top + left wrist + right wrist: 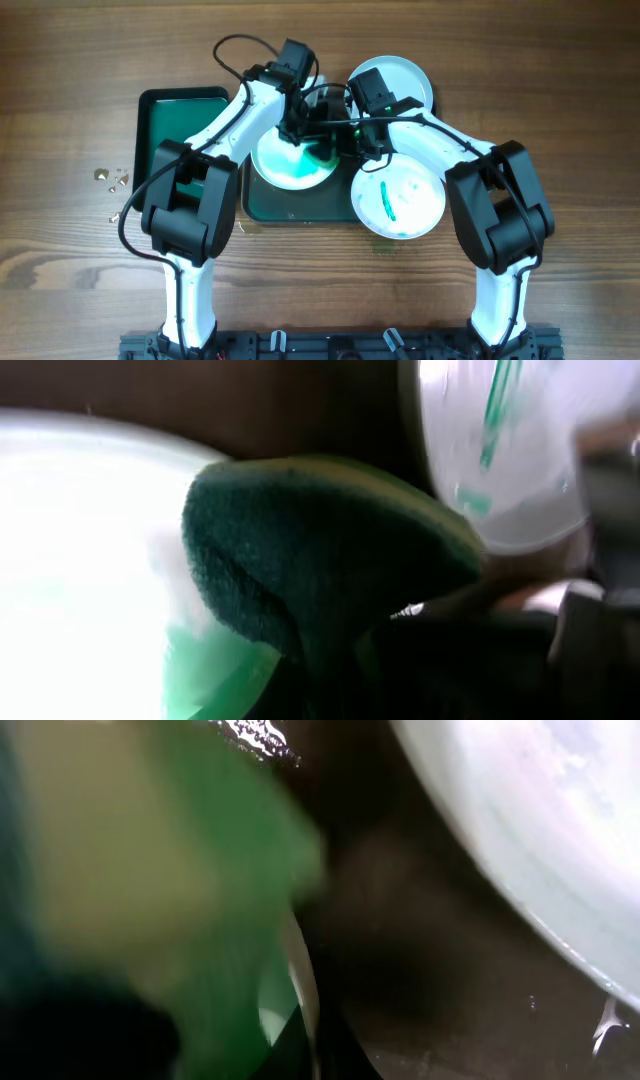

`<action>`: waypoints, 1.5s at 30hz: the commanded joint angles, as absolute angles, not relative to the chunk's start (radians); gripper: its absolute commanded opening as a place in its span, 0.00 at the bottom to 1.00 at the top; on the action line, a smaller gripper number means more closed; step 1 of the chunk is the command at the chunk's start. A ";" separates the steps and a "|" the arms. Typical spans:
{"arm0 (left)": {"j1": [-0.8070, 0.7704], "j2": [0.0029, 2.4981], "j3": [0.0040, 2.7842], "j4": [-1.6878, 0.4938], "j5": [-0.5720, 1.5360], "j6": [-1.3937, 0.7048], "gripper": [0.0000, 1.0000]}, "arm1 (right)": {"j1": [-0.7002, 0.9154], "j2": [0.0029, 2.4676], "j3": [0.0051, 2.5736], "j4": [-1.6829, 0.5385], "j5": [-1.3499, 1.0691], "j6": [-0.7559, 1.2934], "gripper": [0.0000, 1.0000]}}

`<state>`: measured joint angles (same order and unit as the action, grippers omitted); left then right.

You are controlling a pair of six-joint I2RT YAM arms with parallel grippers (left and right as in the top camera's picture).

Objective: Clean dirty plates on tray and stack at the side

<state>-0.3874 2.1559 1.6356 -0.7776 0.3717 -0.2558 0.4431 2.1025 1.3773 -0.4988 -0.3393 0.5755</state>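
Clamping a dark green sponge (320, 560), the left gripper (300, 138) has the smeared plate (280, 168) just beneath its fingers, on the tray (290, 211); the right gripper (362, 140) sits alongside, its finger spread unreadable.

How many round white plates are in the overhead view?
3. One round white plate, smeared green, lies in the middle, partly under the left arm; one at the far right, partly under the right arm; one, teal-streaked, at the near right. Arms could hide others.
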 commanded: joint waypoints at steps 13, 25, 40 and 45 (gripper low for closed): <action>-0.326 2.128 1.723 -0.954 -0.317 -0.507 0.04 | 0.443 2.136 1.382 -0.507 -0.328 0.576 0.04; -0.139 2.119 2.131 -1.448 -0.087 -0.488 0.04 | 0.456 2.012 1.389 -0.548 -0.239 0.447 0.04; -0.138 2.115 2.134 -1.418 -0.098 -0.468 0.04 | 0.720 1.728 1.389 -0.656 0.824 0.336 0.04; -0.138 2.115 2.134 -1.418 -0.098 -0.469 0.04 | 0.830 1.724 1.389 -0.649 1.117 0.257 0.04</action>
<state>-0.1345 2.1410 2.1128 -1.4204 -0.1059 -0.4801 0.7723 1.7519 1.3792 -0.6540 0.8005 0.3294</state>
